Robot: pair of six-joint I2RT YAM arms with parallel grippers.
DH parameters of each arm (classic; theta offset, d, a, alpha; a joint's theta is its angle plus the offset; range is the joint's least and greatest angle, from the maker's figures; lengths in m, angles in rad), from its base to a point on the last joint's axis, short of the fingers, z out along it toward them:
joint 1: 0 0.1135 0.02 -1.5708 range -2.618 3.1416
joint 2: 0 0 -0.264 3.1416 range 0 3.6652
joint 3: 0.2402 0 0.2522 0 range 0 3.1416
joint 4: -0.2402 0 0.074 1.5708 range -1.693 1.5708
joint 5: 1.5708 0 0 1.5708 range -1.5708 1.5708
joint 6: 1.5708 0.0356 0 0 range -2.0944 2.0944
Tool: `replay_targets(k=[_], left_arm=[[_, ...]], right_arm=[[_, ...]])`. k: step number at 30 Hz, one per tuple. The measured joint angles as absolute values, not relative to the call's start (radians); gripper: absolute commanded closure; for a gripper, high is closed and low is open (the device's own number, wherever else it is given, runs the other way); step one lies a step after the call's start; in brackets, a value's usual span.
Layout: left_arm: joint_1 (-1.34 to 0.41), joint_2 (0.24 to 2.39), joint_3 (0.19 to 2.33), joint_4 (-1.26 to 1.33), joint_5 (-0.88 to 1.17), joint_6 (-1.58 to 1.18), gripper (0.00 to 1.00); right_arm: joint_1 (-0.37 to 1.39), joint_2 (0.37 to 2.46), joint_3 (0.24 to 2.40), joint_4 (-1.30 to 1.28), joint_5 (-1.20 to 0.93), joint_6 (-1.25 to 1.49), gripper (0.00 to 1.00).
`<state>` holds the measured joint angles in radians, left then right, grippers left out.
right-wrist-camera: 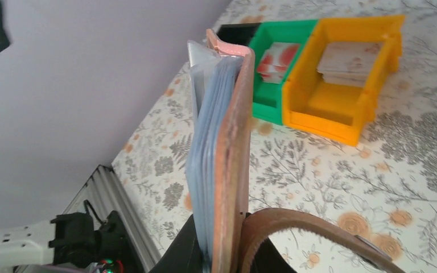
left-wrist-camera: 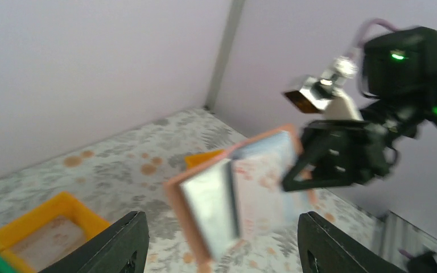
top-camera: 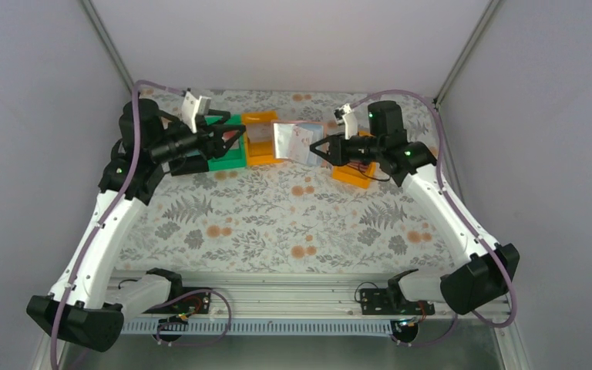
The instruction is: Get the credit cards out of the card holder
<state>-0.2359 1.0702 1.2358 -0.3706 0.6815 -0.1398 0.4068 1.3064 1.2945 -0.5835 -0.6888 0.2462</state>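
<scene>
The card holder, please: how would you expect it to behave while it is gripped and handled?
Probably light: the right tool holds the card holder aloft by one end. Its clear sleeves fan apart, so they likely flop. The closing tab curls loose and may swing.

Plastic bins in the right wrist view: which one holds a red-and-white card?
The green plastic bin, beside the yellow plastic bin: it holds a red-and-white card, whereas the yellow one holds pale stacked cards.
</scene>
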Motion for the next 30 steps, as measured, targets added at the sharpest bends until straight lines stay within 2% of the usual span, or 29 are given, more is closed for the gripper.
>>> replay_targets(k=[4,9,14,23,25,30], left_arm=[[-0.302,1.064,1.174,-0.332,0.791,-0.141,0.36],[-0.386,1.076,1.102,-0.339,0.892,-0.114,0.36],[-0.403,1.089,1.099,-0.338,0.91,-0.109,0.4],[-0.413,1.081,1.088,-0.348,0.91,-0.104,0.39],[-0.413,1.077,1.088,-0.353,0.915,-0.099,0.45],[-0.418,1.076,1.088,-0.345,0.982,-0.084,0.84]], right_arm=[[0.439,1.329,1.295,-0.584,-0.647,0.266,0.96],[0.517,1.329,1.308,-0.573,-0.721,0.209,0.96],[0.556,1.32,1.316,-0.561,-0.799,0.15,0.96],[0.569,1.278,1.316,-0.553,-0.875,0.066,0.96],[0.569,1.274,1.316,-0.553,-0.883,0.054,0.96],[0.569,1.274,1.316,-0.534,-0.919,0.044,0.96]])
